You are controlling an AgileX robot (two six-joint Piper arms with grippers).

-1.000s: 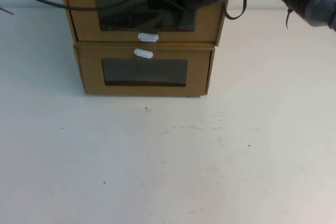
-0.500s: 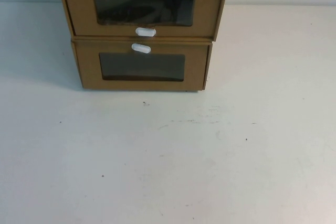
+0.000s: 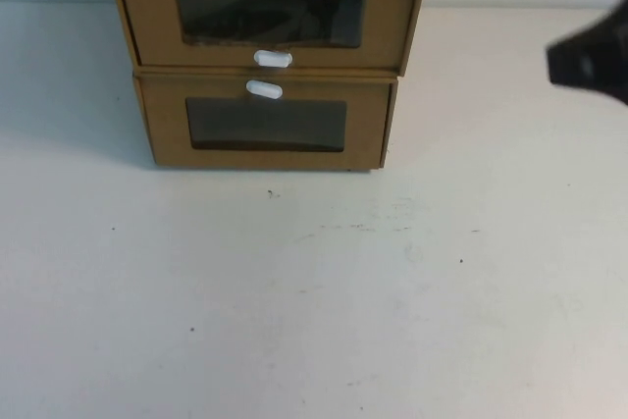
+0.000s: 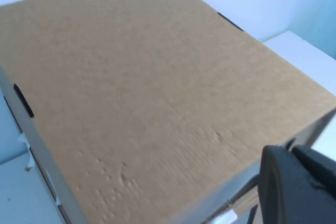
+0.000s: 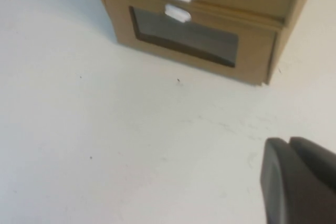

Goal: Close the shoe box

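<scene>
On top of its twin brown windowed box [image 3: 265, 125], the brown cardboard shoe box [image 3: 270, 15] now sits flush, apparently closed; right gripper [image 3: 592, 61] has withdrawn rightward of it (grip unreadable). Left gripper [image 4: 294, 184] hovers above its lid, likewise unreadable.

The right gripper [image 3: 592, 63] hangs above the table to the right of the shoe box [image 3: 267, 9], well apart from it; only a dark blurred part shows. The left gripper [image 4: 294, 190] hovers over the box's top, near its front edge, with two dark fingers visible.
</scene>
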